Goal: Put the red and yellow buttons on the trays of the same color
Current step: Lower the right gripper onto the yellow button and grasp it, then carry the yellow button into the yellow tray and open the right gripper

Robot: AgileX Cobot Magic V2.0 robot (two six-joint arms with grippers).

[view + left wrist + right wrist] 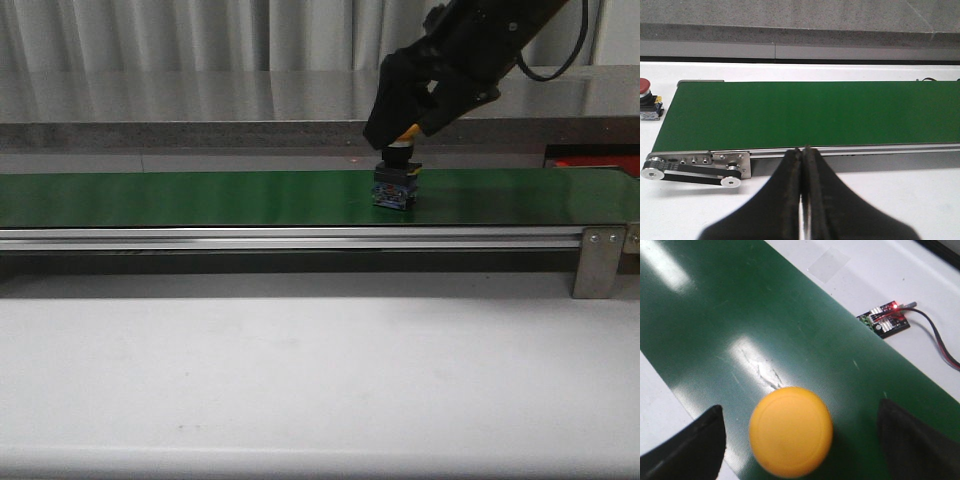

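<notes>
Over the belt (200, 198), the right tool (797, 440) hangs wide open astride the yellow button (790, 431), gripping nothing; next it must close. Left tool (802, 150) sits closed, empty.

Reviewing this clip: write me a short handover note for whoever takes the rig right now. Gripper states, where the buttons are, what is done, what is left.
Right gripper: open, fingers either side of the yellow round-capped push button, which stands on the green conveyor belt; not gripped yet.
Left gripper: shut, empty, near the belt's end.
Red mushroom-cap push button: on the white table off the belt's end, untouched.
Trays: not identifiable in any view.
Done: nothing placed.
Left: close on the yellow button, carry it to the yellow tray; then the red button to the red tray.
</notes>
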